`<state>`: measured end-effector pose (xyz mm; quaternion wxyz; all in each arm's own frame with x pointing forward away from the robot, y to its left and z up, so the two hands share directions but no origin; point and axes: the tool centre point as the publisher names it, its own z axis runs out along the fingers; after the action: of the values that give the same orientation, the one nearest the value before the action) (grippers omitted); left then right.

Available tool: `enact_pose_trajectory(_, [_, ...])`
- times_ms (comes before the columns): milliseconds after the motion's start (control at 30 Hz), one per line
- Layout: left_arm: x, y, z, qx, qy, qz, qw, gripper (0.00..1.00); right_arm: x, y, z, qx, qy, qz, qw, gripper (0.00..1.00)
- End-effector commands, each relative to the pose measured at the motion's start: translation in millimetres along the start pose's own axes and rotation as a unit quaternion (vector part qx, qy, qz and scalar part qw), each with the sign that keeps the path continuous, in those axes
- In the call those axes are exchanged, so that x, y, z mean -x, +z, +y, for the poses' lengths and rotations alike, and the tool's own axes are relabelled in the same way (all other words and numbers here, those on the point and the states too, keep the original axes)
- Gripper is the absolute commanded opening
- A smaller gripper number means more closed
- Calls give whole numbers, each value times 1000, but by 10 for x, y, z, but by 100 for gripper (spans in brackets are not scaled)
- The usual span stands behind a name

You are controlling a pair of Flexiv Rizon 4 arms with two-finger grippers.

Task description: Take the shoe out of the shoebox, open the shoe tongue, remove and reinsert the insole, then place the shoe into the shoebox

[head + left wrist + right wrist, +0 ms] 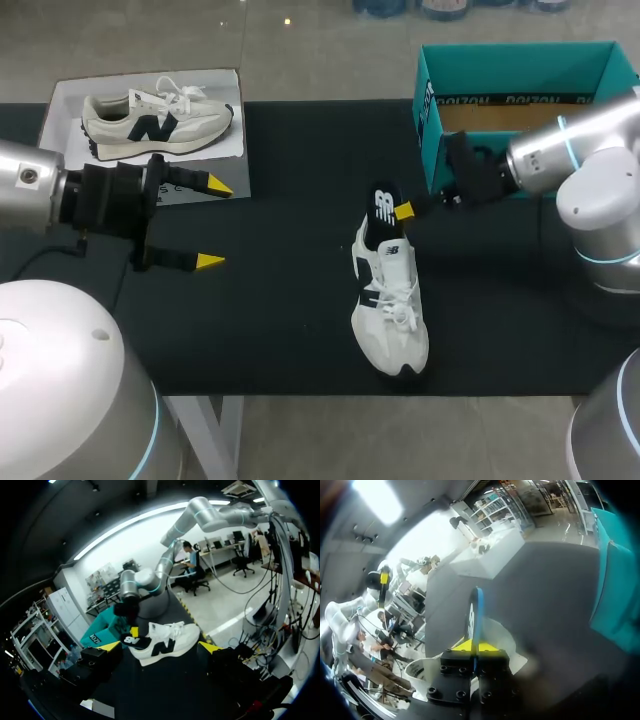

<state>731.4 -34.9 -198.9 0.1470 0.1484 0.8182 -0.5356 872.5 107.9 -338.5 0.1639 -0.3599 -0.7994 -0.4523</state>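
The shoe (390, 310) is laid mid-table, toe towards 6 o'clock. The insole (384, 212) at its heel is clamped by the right gripper (404, 211). At 9 o'clock, the left gripper (212, 224) is held apart.

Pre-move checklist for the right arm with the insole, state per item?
1. Right tool shut on the insole: ok, both yellow tips clamp its edge.
2. Shoe sole-down on the mat, outside the shoebox: ok.
3. Left tool steadying the shoe: not ok, it is open and off to the side.
4. Insole fully clear of the shoe: cannot tell, its lower end overlaps the heel opening.
5. Shoebox open on top: ok.
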Motion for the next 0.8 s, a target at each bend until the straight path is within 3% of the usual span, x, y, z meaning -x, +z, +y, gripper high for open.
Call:
enact_pose_trajectory(33, [2, -4, 2, 1, 0, 1, 1000, 100, -35, -13, -180, 4, 13, -1, 1000, 0])
enact_pose_trajectory(267, [2, -4, 2, 1, 0, 1, 1000, 100, -55, 78, -462, -12, 36, 9, 999, 0])
enact_pose_trajectory(500, [2, -4, 2, 1, 0, 1, 1000, 100, -75, 126, -420, -15, 36, 12, 999, 0])
enact_pose_trajectory(533, [2, -4, 2, 1, 0, 1, 1000, 100, -70, 120, -386, -13, 35, 10, 999, 5])
enact_pose_trajectory(600, [2, -4, 2, 1, 0, 1, 1000, 100, -79, 88, -318, -10, 32, 8, 999, 34])
enact_pose_trajectory(633, [2, -4, 2, 1, 0, 1, 1000, 100, -74, 79, -287, -8, 29, 6, 1000, 38])
enact_pose_trajectory(800, [2, -4, 2, 1, 0, 1, 1000, 100, -10, 73, -147, -3, 20, 1, 1000, 39])
